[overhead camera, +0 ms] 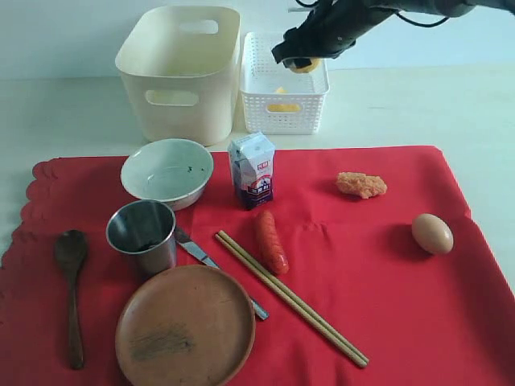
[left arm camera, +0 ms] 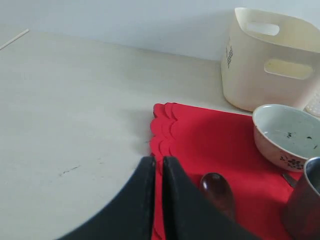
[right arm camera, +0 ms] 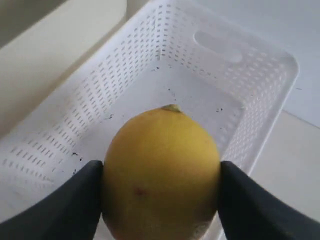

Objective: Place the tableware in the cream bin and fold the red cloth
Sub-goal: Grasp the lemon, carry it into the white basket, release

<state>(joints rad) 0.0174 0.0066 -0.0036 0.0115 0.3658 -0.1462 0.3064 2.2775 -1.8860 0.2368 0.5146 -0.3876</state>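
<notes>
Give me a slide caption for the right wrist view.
Right gripper holds a lemon over the white lattice basket.

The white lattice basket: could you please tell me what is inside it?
A yellow item lies inside, seen through the front wall. The right claw holds a lemon above the basket, hiding part of the floor; the rest shows only dark specks.

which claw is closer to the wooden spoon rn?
Left. The left claw sits shut and raised, short of the dark wooden spoon. The right claw is far off, holding a lemon above the white lattice basket.
</notes>
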